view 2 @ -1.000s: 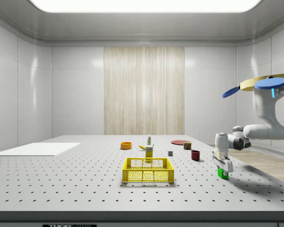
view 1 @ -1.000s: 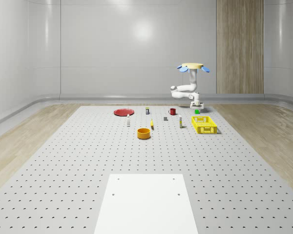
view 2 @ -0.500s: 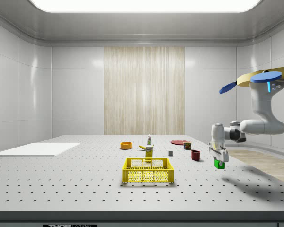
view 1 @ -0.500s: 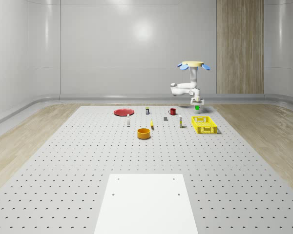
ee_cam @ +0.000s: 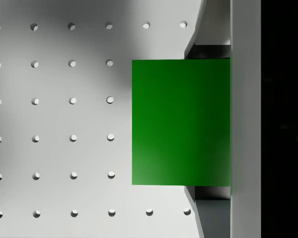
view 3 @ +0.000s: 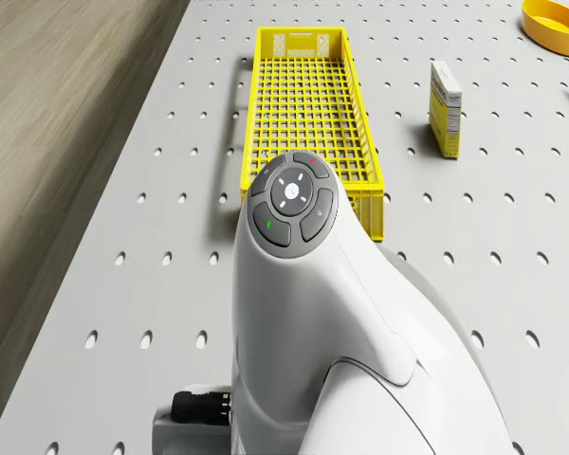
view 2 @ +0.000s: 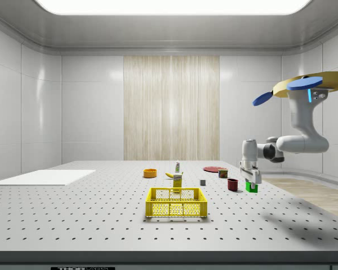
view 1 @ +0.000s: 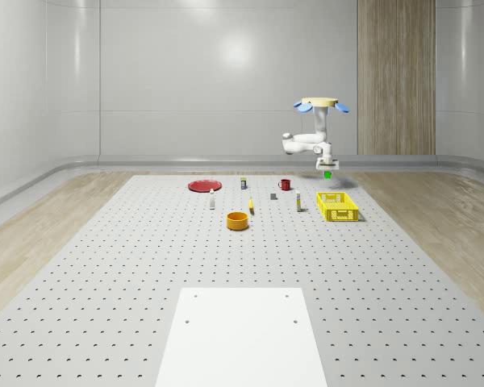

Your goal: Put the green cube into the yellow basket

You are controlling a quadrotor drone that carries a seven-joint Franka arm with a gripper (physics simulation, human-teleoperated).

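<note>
Right of centre in side view, drone (view 2: 311,85) hovers; tool (view 2: 249,183) pinching green cube (view 2: 250,186), apparently short of yellow basket (view 2: 176,203); carry step, next needs positioning above basket.

Bystander objects on the perforated bench (view 1: 105,266)

A red plate (view 1: 203,185) lies toward the far middle of the whole-scene view, with a red mug (view 1: 284,184) to its right and a small dark can (view 1: 244,183) between them. Nearer sit an orange bowl (view 1: 238,220), a yellow banana (view 1: 251,206), a small white bottle (view 1: 212,199), a grey cube (view 1: 273,195) and a yellow carton (view 1: 298,202). A white sheet (view 1: 240,334) covers the bench's near edge.
</note>
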